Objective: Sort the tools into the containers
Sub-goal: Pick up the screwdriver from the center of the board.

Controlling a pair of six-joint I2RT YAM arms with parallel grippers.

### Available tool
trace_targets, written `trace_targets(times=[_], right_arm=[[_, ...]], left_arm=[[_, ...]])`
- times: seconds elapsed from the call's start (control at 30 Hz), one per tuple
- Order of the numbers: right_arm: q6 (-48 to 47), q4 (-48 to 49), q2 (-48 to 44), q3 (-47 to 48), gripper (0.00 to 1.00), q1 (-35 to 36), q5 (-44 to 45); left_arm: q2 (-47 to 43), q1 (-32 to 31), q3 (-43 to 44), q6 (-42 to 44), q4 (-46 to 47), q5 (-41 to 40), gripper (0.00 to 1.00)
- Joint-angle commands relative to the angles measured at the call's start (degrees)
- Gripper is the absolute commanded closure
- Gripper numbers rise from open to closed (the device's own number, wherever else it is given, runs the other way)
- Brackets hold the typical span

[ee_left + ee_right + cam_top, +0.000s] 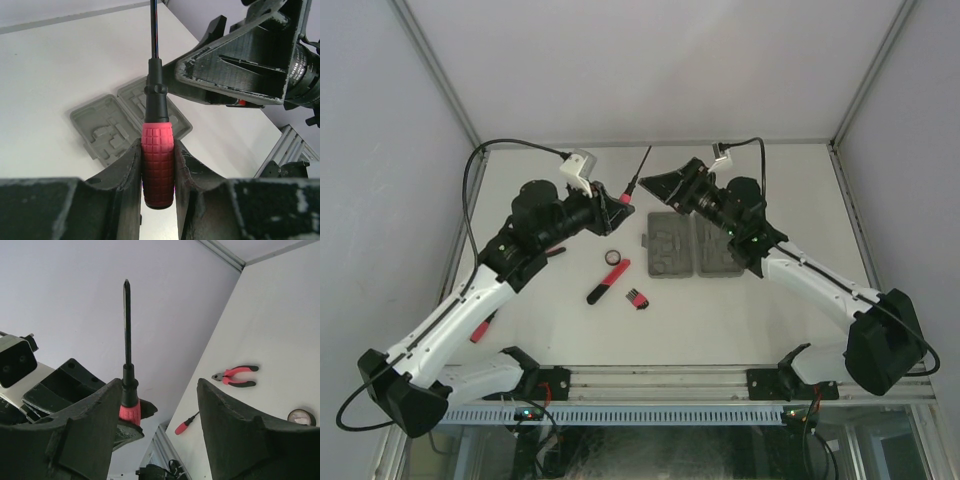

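Note:
My left gripper [618, 203] is shut on the red handle of a black-shafted screwdriver [629, 188] and holds it in the air, shaft pointing away; the grip shows in the left wrist view [158, 160]. My right gripper [658, 186] is open and empty, just right of the screwdriver, its jaws wide apart [157, 385]. The grey hinged tool case [688, 247] lies open on the table below, also in the left wrist view [107, 125]. A small black ring [613, 257], a longer red-black tool [608, 281] and a hex key set [637, 296] lie left of the case.
Red-handled pliers [235, 376] and a small red-handled screwdriver [186, 425] lie on the table, partly under my left arm in the top view. The ring also shows in the right wrist view [301, 416]. Walls enclose the table's back and sides.

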Motion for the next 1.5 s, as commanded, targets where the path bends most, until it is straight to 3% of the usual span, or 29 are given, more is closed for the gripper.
trace_targets(times=[0.0,0.4,0.6,0.77,0.93,1.13,1.47], right_arm=[[1.35,4.35,1.39,3.45,0.40,0.54,-2.70],[2.81,3.41,5.00,6.44,0.49,0.81,-9.41],[2.88,3.20,6.11,7.64,0.59,0.64,-11.41],[3.47,3.75,6.84,7.97,0.70,0.49,-12.52],[4.43,4.14,7.36,7.96,0.89,0.03,-13.26],[4.43,4.14,7.52,7.93,1.00,-0.33,-13.58],[1.16,0.36,5.74,7.95,1.00,-1.81,-11.64]], left_arm=[[0.71,0.18,-0.62,-1.08,3.51,3.66,1.00],[2.43,0.16,-0.04,-1.14,3.86,6.21,1.00],[2.35,0.13,-0.16,-0.60,3.86,6.85,1.00],[2.37,0.15,-0.19,0.17,3.78,7.60,1.00],[2.60,0.13,0.11,1.08,3.13,8.62,1.00],[2.62,0.16,0.19,1.69,2.40,8.98,0.81],[1.61,0.16,-0.39,2.25,1.93,9.30,0.56]])
